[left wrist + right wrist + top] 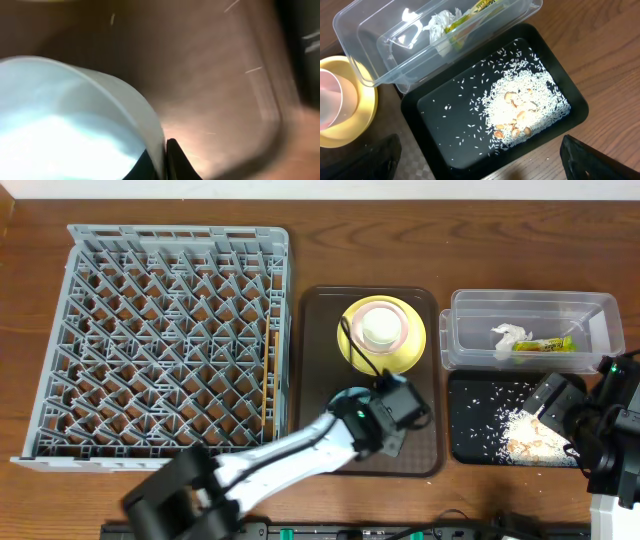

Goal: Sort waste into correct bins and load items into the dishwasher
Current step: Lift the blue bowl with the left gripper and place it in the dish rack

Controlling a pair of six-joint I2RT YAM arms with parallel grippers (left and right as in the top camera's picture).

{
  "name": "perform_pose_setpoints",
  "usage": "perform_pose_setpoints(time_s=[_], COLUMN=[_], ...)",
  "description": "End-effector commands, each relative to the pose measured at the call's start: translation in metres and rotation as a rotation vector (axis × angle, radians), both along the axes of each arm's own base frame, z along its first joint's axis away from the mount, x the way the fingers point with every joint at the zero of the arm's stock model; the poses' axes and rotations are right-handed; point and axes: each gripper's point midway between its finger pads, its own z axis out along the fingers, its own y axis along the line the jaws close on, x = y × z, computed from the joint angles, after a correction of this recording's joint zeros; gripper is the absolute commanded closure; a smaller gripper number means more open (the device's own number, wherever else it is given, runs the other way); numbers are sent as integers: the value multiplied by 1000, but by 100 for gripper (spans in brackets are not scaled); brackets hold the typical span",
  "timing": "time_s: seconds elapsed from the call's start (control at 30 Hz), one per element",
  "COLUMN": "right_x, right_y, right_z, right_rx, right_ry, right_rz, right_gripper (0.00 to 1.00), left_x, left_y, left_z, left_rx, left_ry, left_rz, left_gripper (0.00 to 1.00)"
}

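Observation:
My left gripper is shut on the thin rim of the light blue bowl, one finger inside and one outside, low over the brown tray. From overhead the gripper covers that bowl. The yellow plate holds the pink bowl at the tray's far end. Two chopsticks lie in the grey dishwasher rack. The clear tub holds the napkin and wrapper. Rice lies in the black tray. My right gripper is open and empty above that tray's near edge.
The dishwasher rack takes up the left of the table, with the brown tray right beside it. The tub sits just beyond the black tray at the right. Bare wooden table runs along the far edge.

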Motion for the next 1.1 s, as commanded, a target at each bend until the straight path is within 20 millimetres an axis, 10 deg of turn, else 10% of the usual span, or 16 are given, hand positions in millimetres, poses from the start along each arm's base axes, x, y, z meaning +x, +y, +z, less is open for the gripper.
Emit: perform_pose_setpoints(time_s=[0.0, 0.37, 0.77, 1.07], right_x=[0, 0, 0, 0], right_y=[-3, -3, -3, -3], right_z=[5, 5, 5, 5], right_rx=[-3, -3, -3, -3], right_ry=[-15, -15, -15, -15], right_rz=[-18, -18, -18, -18], right_gripper=[1, 1, 1, 1], left_x=[11, 97, 215, 264], left_y=[-18, 79, 178, 220], left_z=[78, 209, 227, 151], left_rx=[-239, -740, -1158, -1267], left_ry=[-18, -74, -55, 127], left_rz=[-39, 108, 210, 352], left_gripper=[92, 92, 92, 93])
